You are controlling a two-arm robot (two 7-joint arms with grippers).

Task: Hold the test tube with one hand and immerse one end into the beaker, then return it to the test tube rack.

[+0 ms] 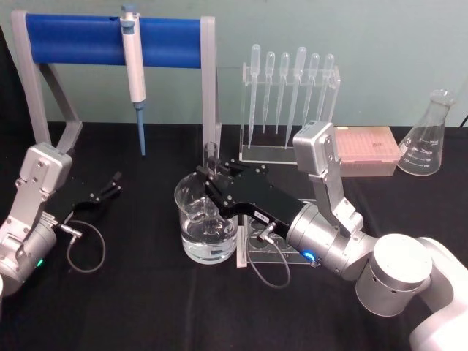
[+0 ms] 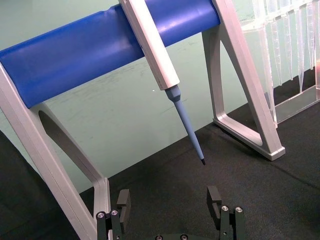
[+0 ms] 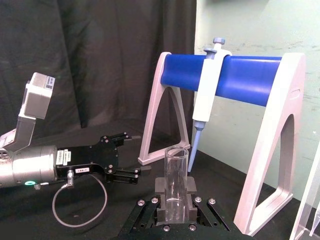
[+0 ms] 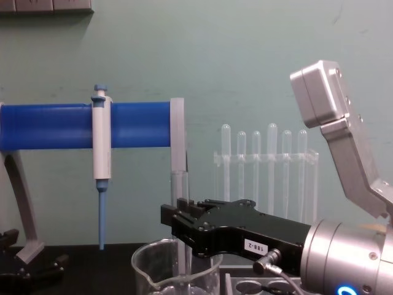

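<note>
The test tube (image 1: pixel 210 155) stands upright, with my right gripper (image 1: pixel 209 180) shut on its middle over the far side of the beaker (image 1: pixel 186 219). The beaker holds clear water in its lower part. Seen from the chest, the test tube (image 4: pixel 179 187) passes down behind the right gripper (image 4: pixel 182 222) into the beaker (image 4: pixel 147 270); I cannot tell whether its lower end touches the water. The right wrist view has the test tube (image 3: pixel 176 177) clamped between my fingers (image 3: pixel 161 200). My left gripper (image 1: pixel 111 184) rests open on the table at the left, with nothing in it.
A blue-barred stand (image 1: pixel 80 40) at the back left carries a hanging pipettor (image 1: pixel 134 80). A clear rack of plastic pipettes (image 1: pixel 289 102), a pink tip box (image 1: pixel 365 150) and a conical flask (image 1: pixel 428 139) stand at the back right. A low acrylic rack (image 1: pixel 252 245) lies under my right wrist.
</note>
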